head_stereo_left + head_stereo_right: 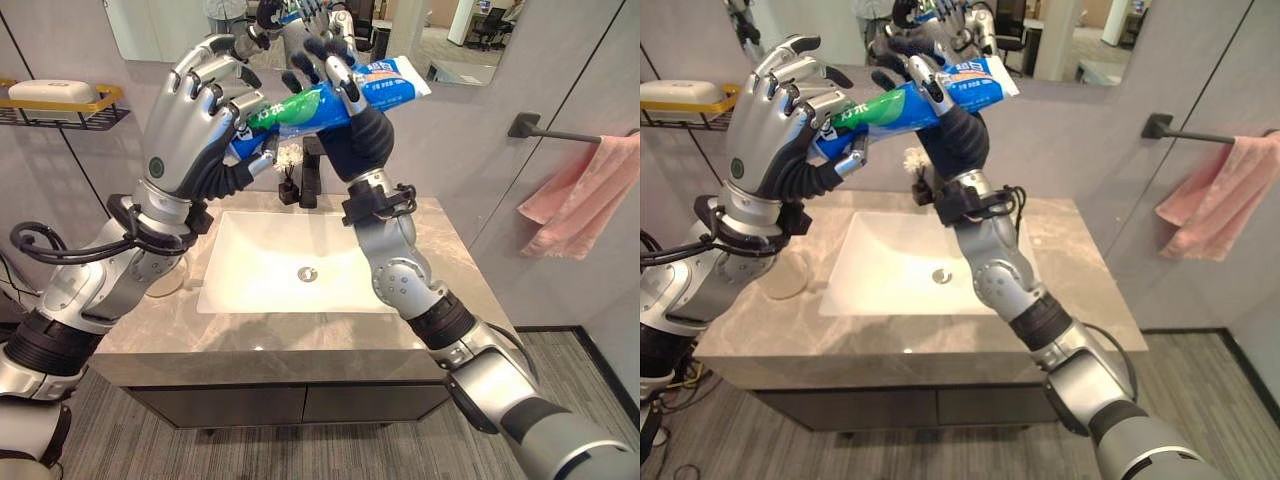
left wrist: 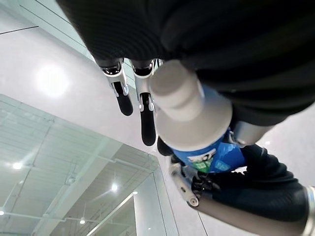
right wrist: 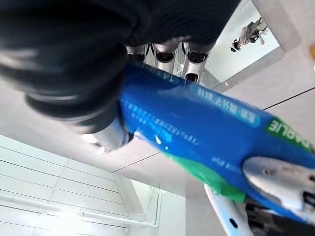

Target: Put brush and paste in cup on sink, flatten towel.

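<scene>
The counter (image 1: 440, 290) is a grey stone slab with a white sink (image 1: 300, 262) sunk into its middle and a dark faucet (image 1: 309, 180) at the back edge. Above the back edge hangs a mirror (image 1: 450, 40). On the wall beyond the counter's left edge a black shelf (image 1: 60, 115) carries a yellow tray with a white box. Beyond the right edge a pink towel (image 1: 585, 195) hangs bunched and crooked from a black bar (image 1: 555, 133).

Both my arms are raised high over the sink. My left hand (image 1: 190, 125) has its fingers curled over the cap end of the toothpaste tube (image 1: 310, 108), with my thumb under it, so I am gripping the tube. My right hand (image 1: 345, 95) is closing on the tube toward the flat crimped end, its fingers still extended, not yet gripping it. The tube is blue, green and white and lies slanted between my hands, well above the counter, its cap end lower and toward my left. In my left wrist view the white cap (image 2: 189, 110) faces the camera.

A pale round cup (image 1: 785, 275) stands near the counter's left edge, beside the sink. A small dark holder (image 1: 288, 185) with something white in it sits just left of the faucet.
</scene>
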Tool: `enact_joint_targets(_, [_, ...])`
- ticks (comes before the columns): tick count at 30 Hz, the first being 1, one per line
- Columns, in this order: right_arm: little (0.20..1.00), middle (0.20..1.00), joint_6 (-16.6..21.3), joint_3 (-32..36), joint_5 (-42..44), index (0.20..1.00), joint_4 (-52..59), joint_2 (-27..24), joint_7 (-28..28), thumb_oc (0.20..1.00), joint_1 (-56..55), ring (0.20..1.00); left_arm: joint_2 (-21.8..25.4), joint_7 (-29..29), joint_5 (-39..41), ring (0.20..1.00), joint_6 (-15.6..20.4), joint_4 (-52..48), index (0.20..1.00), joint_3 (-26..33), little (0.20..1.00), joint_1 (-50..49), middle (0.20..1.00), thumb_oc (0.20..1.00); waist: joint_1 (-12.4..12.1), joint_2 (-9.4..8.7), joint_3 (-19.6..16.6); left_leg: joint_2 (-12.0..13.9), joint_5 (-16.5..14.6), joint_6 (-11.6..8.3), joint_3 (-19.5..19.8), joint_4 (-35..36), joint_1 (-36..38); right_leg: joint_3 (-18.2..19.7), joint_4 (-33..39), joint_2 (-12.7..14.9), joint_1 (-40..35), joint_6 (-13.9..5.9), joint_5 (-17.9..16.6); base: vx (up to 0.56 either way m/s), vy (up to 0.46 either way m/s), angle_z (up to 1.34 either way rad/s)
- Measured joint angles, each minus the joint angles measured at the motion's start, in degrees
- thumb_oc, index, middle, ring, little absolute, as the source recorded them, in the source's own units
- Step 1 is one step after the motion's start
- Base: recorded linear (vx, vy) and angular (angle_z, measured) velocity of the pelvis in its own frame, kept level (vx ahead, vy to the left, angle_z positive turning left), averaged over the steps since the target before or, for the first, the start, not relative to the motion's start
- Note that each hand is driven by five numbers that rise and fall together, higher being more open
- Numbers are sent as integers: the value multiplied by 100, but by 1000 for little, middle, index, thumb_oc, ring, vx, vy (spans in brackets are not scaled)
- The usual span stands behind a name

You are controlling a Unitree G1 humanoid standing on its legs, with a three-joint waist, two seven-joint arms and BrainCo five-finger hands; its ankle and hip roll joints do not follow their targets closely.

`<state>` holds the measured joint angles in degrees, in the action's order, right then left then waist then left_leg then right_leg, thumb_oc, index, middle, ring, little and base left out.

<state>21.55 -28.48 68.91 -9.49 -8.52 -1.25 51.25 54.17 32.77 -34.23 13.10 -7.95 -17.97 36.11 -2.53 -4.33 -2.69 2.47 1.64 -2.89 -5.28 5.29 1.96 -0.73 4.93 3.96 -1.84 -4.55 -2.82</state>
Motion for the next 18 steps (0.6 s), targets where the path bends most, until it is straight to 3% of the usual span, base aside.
enact_joint_targets(1, [200, 200, 8, 2, 0, 200, 0, 37, 30, 200, -5, 200, -99, -2, 6, 1000, 4, -1, 1000, 71, 1000, -83, 1000, 1000, 0, 5, 3, -1, 0, 0, 1, 0, 1, 0, 0, 1, -1, 0, 0, 0, 0, 0])
enact_joint_targets(5, [200, 200, 9, -14, -11, 200, -4, 89, 232, 200, -31, 200, -382, 35, 20, 1000, -14, -20, 1000, 279, 1000, -368, 1000, 1000, -13, 12, 8, 2, 2, -2, 8, 0, 0, -8, 0, -1, -6, 0, 0, 0, 0, 0])
enact_joint_targets(12, [200, 200, 100, 119, -184, 200, -18, 70, 689, 200, -327, 200, -510, 120, 27, 1000, -112, -530, 1000, 1368, 1000, -1312, 1000, 1000, -82, 42, 30, -1, 5, -7, 96, 2, -25, -110, 1, 2, -18, 14, 9, -3, 2, 5])
enact_joint_targets(14, [200, 200, 118, 189, -290, 200, -22, 12, 865, 200, -376, 200, -575, 165, 95, 1000, -100, -672, 1000, 1738, 1000, -1737, 1000, 1000, -197, 51, 46, 0, 21, -12, 176, 2, -70, -168, 0, -1, -24, 23, 22, -6, 8, 20])
enact_joint_targets(16, [200, 200, 118, 249, -391, 200, -11, 7, 947, 200, -383, 200, -857, 199, 294, 1000, -73, -901, 1000, 2143, 1000, -2292, 1000, 1000, -226, 74, 65, -10, 20, -12, 202, 3, -104, -195, 2, 8, -21, 20, 30, -1, 4, 13])
enact_joint_targets(17, [200, 200, 183, 438, -513, 200, -12, -84, 1134, 200, -404, 200, -1297, 278, 614, 1000, -84, -988, 1000, 2506, 1000, -2980, 1000, 1000, -309, 33, 94, -10, 39, -22, 306, 1, -121, -300, 2, 4, -26, 30, 47, -3, 7, 30])
enact_joint_targets(18, [200, 200, 209, 525, -577, 200, -14, -137, 1211, 200, -399, 200, -1326, 297, 755, 1000, -74, -936, 1000, 2567, 1000, -3218, 1000, 1000, -417, -21, 126, -3, 58, -35, 341, 2, -156, -356, 1, -5, -28, 37, 57, -19, 9, 28])
